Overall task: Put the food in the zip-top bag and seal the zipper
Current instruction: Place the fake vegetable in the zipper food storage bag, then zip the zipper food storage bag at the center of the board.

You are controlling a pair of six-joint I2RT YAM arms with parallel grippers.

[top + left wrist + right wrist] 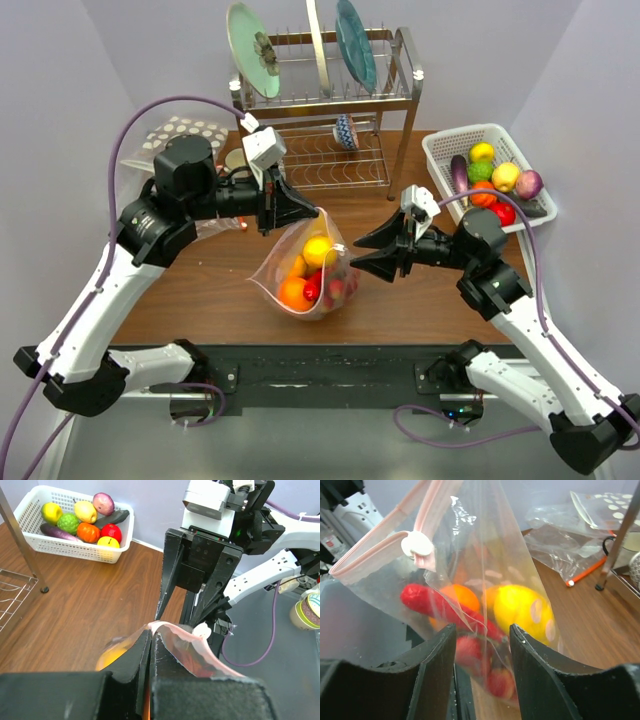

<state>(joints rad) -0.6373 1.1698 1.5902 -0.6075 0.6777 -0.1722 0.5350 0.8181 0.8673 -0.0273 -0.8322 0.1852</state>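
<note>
The zip-top bag [305, 270] hangs over the table with food in it: a yellow lemon [522, 607], an orange [461, 596], a red pepper-like piece [432, 604] and red berries. My left gripper [298, 212] is shut on the bag's top edge; in the left wrist view [151, 632] its jaws pinch the pink zipper [175, 629]. The zipper [375, 555] carries a white slider [417, 544] and its two strips are apart beside it. My right gripper [362, 252] is open just right of the bag; in the right wrist view [482, 630] the bag's lower part lies in front of its fingers.
A white basket [455, 133] with several more toy fruits stands at the back right. A dish rack [320, 90] with plates is at the back centre. A polka-dot bag [180, 130] lies back left. Another clear bag [560, 545] lies near the rack's leg.
</note>
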